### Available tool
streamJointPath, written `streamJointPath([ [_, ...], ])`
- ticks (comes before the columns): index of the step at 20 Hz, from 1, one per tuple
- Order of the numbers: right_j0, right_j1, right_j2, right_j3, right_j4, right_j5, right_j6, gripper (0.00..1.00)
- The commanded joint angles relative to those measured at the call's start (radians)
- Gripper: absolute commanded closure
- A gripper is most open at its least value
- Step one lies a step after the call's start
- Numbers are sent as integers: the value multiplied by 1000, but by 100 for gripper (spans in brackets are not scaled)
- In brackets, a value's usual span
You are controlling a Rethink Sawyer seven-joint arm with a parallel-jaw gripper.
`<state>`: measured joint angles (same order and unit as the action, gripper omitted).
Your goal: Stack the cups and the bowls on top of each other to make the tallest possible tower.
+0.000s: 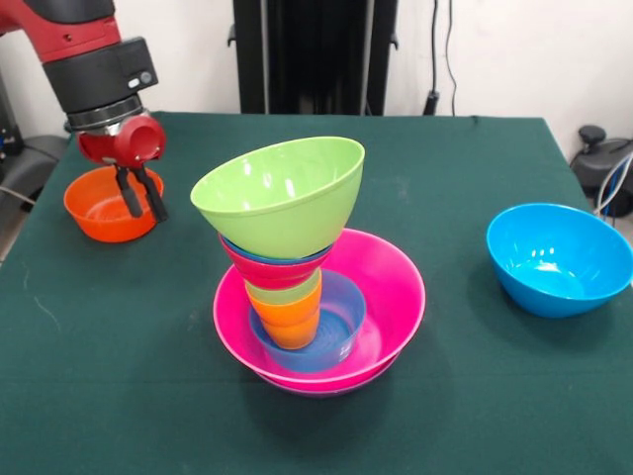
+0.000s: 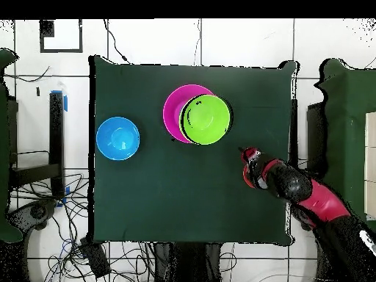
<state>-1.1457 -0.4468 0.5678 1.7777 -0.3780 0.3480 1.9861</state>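
Note:
The tower stands mid-table in the front view. A wide pink bowl (image 1: 391, 282) sits over a purple bowl (image 1: 326, 388). Inside are a light-blue small bowl (image 1: 341, 327), an orange cup (image 1: 289, 325), a light green cup (image 1: 287, 293), a red bowl (image 1: 272, 273) and a dark-blue bowl (image 1: 259, 251). A lime green bowl (image 1: 282, 193) tilts on top. The small orange bowl (image 1: 99, 208) sits at the far left. My gripper (image 1: 148, 215) is open, its fingers (image 1: 129, 193) raised in front of that bowl. Overhead, the gripper (image 2: 248, 158) is right of the lime green bowl (image 2: 205, 119) and pink bowl (image 2: 173, 110).
A large sky-blue bowl (image 1: 559, 259) stands alone at the right of the front view, and at the left in the overhead view (image 2: 117, 138). The green tablecloth (image 1: 119, 376) covers the table. A black post (image 1: 316, 54) stands behind the far edge.

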Motion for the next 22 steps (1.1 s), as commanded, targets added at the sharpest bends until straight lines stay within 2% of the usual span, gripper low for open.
streamJointPath([
  [1, 47, 4, 33, -75, -76, 12, -91, 0],
  [14, 59, 16, -2, -74, -86, -6, -62, 0],
  [16, 76, 13, -26, -77, -86, -13, -39, 0],
  [22, 168, -26, -165, -71, -62, -19, 84, 0],
])
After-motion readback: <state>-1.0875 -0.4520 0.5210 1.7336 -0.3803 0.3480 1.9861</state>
